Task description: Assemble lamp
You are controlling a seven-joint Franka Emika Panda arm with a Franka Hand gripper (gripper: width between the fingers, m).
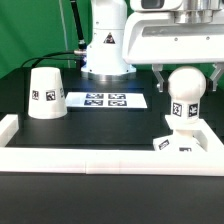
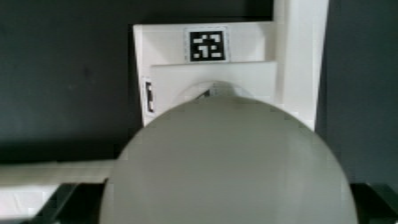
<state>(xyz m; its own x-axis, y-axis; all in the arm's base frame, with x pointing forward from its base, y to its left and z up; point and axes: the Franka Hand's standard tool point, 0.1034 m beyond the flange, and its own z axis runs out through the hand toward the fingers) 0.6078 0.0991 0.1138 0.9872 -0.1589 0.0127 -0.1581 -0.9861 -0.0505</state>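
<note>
The white ball bulb [image 1: 185,86] stands upright with its tagged neck [image 1: 182,113] on the low square base block [image 1: 186,143] at the exterior view's right. My gripper [image 1: 187,72] straddles the ball, one dark finger [image 1: 161,78] on each side of it, shut on the bulb. In the wrist view the bulb [image 2: 222,160] fills the near field and the tagged base block [image 2: 205,70] lies beyond it. The truncated-cone shade [image 1: 46,93] stands alone on the table at the exterior view's left.
The marker board [image 1: 105,100] lies flat between shade and base. A long white border rail [image 1: 90,157] runs along the front and turns back at both ends. The robot's white pedestal [image 1: 106,45] stands behind.
</note>
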